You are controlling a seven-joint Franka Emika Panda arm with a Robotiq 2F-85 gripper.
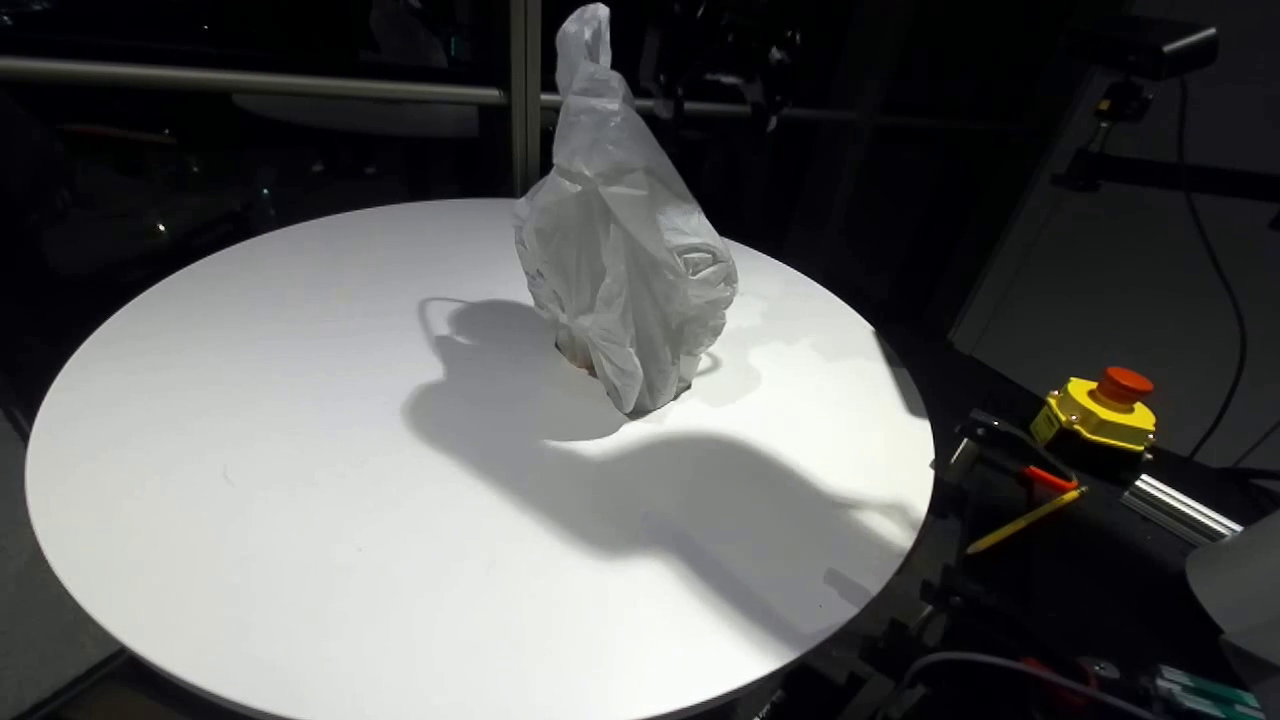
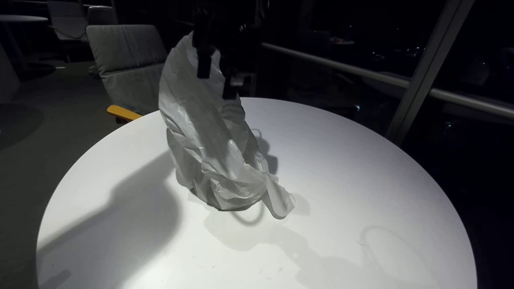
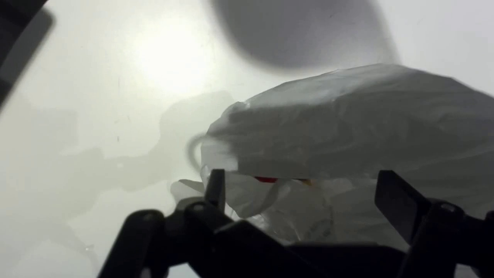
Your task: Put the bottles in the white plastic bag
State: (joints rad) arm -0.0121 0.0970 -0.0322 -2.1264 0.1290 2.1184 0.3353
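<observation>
The white plastic bag (image 1: 625, 250) stands upright and crumpled on the round white table (image 1: 300, 520), with one handle part sticking up. It also shows in an exterior view (image 2: 196, 132) and in the wrist view (image 3: 359, 127). My gripper (image 2: 217, 83) is above and beside the bag's upper part, fingers pointing down. In the wrist view the gripper (image 3: 300, 175) is open, its fingers wide apart over the bag's folds, with nothing held between them. A small red patch (image 3: 266, 179) and an orange one show in a gap of the bag. No bottle can be clearly made out.
A grey chair (image 2: 128, 64) with an orange armrest stands behind the table. A window rail (image 2: 337, 66) runs past the table's far side. A yellow box with a red button (image 1: 1105, 405) and a pencil lie on the dark base beside the table.
</observation>
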